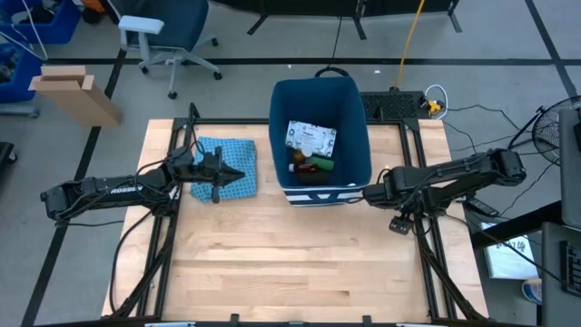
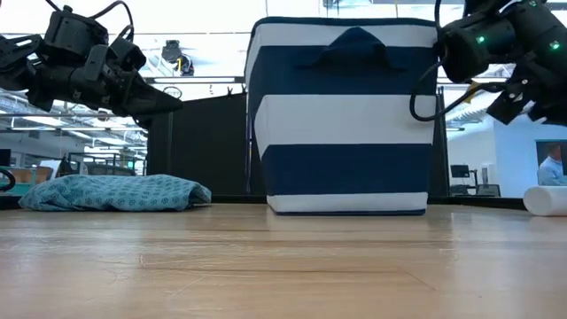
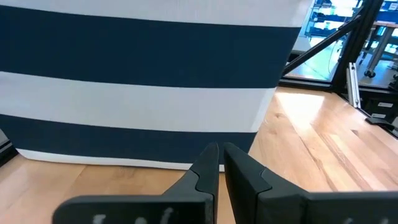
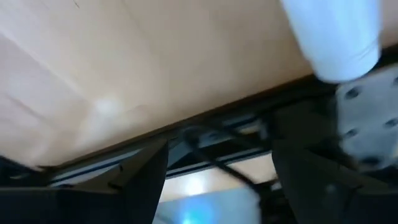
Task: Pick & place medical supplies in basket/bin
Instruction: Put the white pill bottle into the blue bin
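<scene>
The dark-blue bin [image 1: 356, 118] stands at the table's far middle, its white-striped short side [image 2: 345, 115] facing the near edge. Inside lie the white packet [image 1: 311, 138], the slim red tube [image 1: 297, 156], the green cylinder [image 1: 322, 164] and the dark bottle [image 1: 309, 175]. My left gripper [image 1: 240, 173] is shut and empty, above the light blue cloth [image 1: 218, 150], left of the bin, and faces the bin's striped side [image 3: 137, 81]. My right gripper [image 1: 369, 193] is open and empty, raised by the bin's near right corner.
The cloth lies bunched on the table [image 2: 115, 192] left of the bin. A white cylinder [image 2: 547, 200] lies on the table at the right and also shows in the right wrist view [image 4: 333, 37]. Black frame rails [image 1: 427, 245] run along the table's sides.
</scene>
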Controlling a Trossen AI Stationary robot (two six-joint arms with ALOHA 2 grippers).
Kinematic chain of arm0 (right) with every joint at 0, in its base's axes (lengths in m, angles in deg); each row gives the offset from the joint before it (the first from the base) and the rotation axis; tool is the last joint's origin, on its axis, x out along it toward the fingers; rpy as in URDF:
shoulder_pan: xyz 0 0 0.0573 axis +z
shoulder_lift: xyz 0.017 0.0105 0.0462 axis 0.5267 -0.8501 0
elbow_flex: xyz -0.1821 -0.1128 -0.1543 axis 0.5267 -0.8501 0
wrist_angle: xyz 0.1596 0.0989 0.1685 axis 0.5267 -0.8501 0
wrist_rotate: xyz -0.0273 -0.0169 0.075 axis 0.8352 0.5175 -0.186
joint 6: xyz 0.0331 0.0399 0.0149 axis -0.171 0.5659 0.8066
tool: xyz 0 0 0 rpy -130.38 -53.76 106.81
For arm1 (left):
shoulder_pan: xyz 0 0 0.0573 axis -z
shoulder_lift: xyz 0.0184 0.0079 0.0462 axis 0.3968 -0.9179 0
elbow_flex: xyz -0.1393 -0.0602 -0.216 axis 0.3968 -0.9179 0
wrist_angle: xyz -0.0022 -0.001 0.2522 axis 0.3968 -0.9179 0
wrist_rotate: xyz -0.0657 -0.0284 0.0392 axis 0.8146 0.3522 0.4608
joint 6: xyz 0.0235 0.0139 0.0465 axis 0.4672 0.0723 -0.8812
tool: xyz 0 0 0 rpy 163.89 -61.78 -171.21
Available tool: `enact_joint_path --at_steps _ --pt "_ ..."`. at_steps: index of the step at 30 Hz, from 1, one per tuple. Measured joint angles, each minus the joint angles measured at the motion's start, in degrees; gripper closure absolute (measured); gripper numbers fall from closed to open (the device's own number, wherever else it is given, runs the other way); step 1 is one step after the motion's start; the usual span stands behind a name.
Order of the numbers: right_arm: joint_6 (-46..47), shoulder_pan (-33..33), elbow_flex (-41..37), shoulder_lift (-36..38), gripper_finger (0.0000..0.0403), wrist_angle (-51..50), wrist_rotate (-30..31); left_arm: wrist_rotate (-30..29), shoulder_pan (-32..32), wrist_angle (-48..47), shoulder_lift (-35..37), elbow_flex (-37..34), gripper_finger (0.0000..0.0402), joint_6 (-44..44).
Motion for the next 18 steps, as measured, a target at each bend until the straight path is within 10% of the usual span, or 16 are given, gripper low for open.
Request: enact_joint_path --at_steps 10,18 --pt "7.37 2.08 0.04 0.17 0.0151 -3.03 -5.92 0.01 -0.01 -0.41 0.01 0.00 0.0376 0.26" --pt "-3.81 9.42 0.04 0.21 0.0169 -0.51 -8.50 0.02 -0.02 -1.23 0.00 -0.01 0.0376 -0.90"
